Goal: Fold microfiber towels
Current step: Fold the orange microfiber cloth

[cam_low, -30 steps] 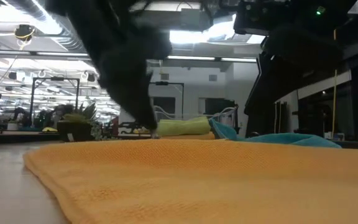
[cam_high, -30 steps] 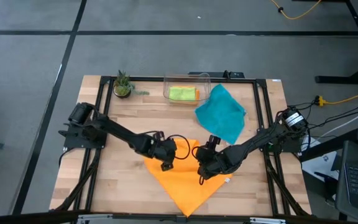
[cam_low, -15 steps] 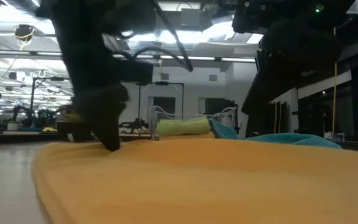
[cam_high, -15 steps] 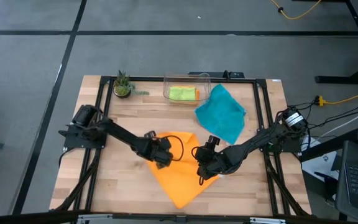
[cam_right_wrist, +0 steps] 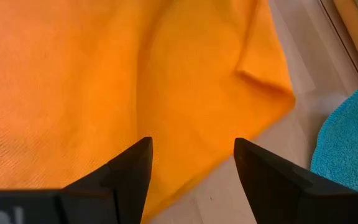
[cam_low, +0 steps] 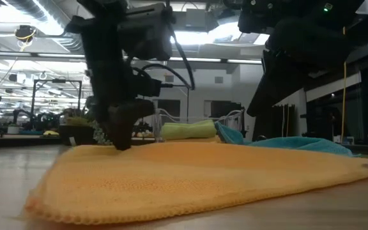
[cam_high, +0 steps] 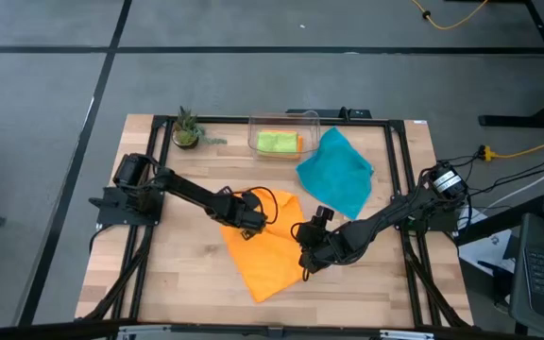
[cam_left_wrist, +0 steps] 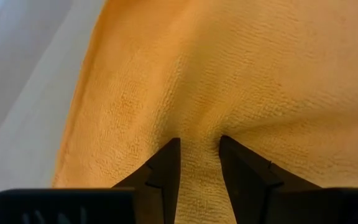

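Wooden tabletop [cam_high: 178,274] is carrying the orange towel [cam_high: 270,255] mid-table, where your left gripper [cam_high: 253,215] is pressing on a soft, light ridge near its edge and your right gripper [cam_high: 307,257] is hovering with fingers apart, so you are gripping no edge.

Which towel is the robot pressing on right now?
The big orange towel spread in the middle of the table. The left gripper presses on a fold of it; the teal towel and green towel lie untouched.
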Available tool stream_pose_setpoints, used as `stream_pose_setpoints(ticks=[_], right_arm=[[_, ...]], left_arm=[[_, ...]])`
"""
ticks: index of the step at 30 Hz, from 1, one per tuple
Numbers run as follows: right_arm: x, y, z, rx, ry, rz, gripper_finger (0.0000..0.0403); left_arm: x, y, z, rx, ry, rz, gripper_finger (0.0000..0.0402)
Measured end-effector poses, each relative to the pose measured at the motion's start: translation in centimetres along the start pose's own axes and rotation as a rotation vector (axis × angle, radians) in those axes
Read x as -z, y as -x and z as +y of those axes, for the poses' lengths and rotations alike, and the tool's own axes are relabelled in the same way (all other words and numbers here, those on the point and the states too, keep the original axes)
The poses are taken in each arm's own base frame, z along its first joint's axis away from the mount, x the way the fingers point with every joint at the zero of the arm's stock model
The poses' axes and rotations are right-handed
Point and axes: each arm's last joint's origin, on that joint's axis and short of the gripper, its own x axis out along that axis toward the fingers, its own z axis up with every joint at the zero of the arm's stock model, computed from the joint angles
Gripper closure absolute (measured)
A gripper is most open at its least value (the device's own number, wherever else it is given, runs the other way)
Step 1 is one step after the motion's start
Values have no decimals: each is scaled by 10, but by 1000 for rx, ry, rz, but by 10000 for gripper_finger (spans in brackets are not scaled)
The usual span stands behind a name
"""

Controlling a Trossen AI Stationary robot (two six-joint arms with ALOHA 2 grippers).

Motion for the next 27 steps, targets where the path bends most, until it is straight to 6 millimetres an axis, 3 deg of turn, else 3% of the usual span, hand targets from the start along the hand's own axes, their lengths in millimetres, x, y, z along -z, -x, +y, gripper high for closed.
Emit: stream_pose_setpoints(ticks=[6, 18, 27], right_arm=[[0, 0, 0, 0, 0, 0, 173], [0, 0, 0, 0, 0, 0, 173], [-1, 0, 1, -6, -7, -8, 173]], left_arm=[[12, 3, 3, -116, -56, 7, 293], [2, -2, 15, -217, -150, -33, 293], [0, 43, -7, -148, -192, -135, 293]])
